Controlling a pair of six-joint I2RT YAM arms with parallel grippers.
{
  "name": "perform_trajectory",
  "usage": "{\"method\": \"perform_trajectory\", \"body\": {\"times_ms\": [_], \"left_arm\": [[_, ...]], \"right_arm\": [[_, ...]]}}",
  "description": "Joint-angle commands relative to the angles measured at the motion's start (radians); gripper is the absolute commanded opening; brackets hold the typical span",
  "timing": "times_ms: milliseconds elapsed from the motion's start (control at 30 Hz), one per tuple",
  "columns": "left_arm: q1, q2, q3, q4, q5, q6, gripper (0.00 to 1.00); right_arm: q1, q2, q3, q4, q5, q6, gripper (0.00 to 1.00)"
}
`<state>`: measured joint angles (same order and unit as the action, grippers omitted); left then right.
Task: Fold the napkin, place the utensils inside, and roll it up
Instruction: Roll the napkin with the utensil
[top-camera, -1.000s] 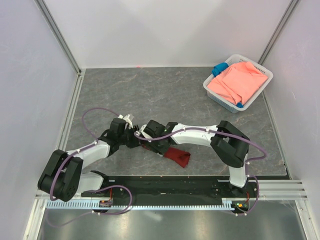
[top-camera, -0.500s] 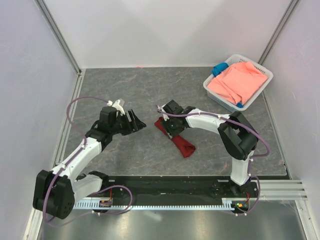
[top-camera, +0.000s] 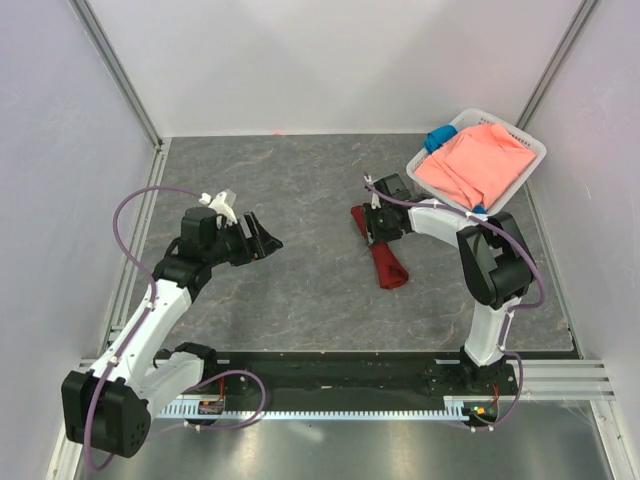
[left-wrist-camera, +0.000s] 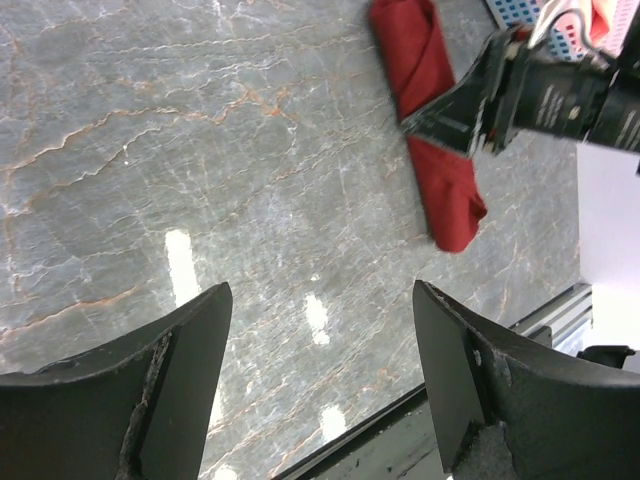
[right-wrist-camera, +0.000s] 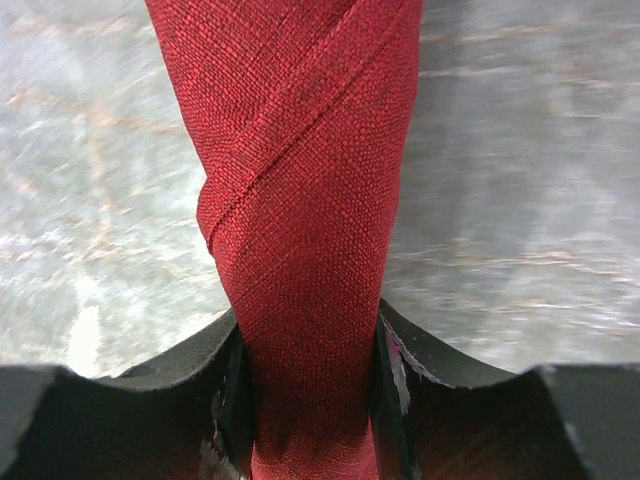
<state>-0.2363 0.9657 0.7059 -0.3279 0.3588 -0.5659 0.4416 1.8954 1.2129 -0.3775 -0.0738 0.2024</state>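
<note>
Maroon and already rolled, the napkin (top-camera: 389, 265) has moved from the front middle of the table to near the basket (top-camera: 425, 185), so you are likely finishing. Your right claw (right-wrist-camera: 310, 395) clamps the roll's middle snugly. Your left claw (top-camera: 263, 236) has let go and hangs wide, well apart.
</note>
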Motion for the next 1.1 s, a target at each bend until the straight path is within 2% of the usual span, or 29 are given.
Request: {"method": "perform_trajectory", "body": {"times_ms": [0,100,200,233,300,400,467,767,900,1067], "left_arm": [[0.015,-0.002,0.043,-0.039,0.037,0.070,0.80],[0.022,0.004,0.049,-0.048,0.040,0.084,0.81],[0.025,0.002,0.052,-0.049,0.046,0.097,0.81],[0.026,-0.001,0.052,-0.051,0.048,0.103,0.81],[0.028,-0.005,0.053,-0.053,0.049,0.109,0.83],[0.029,-0.015,0.060,-0.057,0.046,0.115,0.86],[0.032,-0.024,0.067,-0.062,0.042,0.120,0.87],[0.034,-0.093,0.087,-0.099,0.026,0.138,0.91],[0.034,-0.175,0.078,-0.106,-0.004,0.170,0.91],[0.034,-0.291,0.049,-0.109,-0.061,0.225,0.92]], "right_arm": [[-0.064,0.050,-0.059,-0.061,0.048,-0.004,0.50],[-0.076,0.039,-0.058,-0.054,0.031,-0.003,0.52],[-0.076,0.018,-0.053,-0.051,0.008,0.000,0.60],[-0.076,0.011,-0.052,-0.051,-0.001,0.003,0.67],[-0.077,-0.015,-0.050,-0.046,-0.026,0.006,0.75],[-0.076,-0.045,-0.047,-0.038,-0.067,0.008,0.94],[-0.076,-0.062,-0.041,-0.035,-0.075,0.008,0.98],[-0.076,-0.257,-0.041,-0.044,-0.047,0.002,0.98],[-0.078,-0.462,-0.120,-0.023,-0.015,-0.014,0.98],[-0.075,-0.787,-0.301,0.132,0.049,-0.037,0.98]]}}
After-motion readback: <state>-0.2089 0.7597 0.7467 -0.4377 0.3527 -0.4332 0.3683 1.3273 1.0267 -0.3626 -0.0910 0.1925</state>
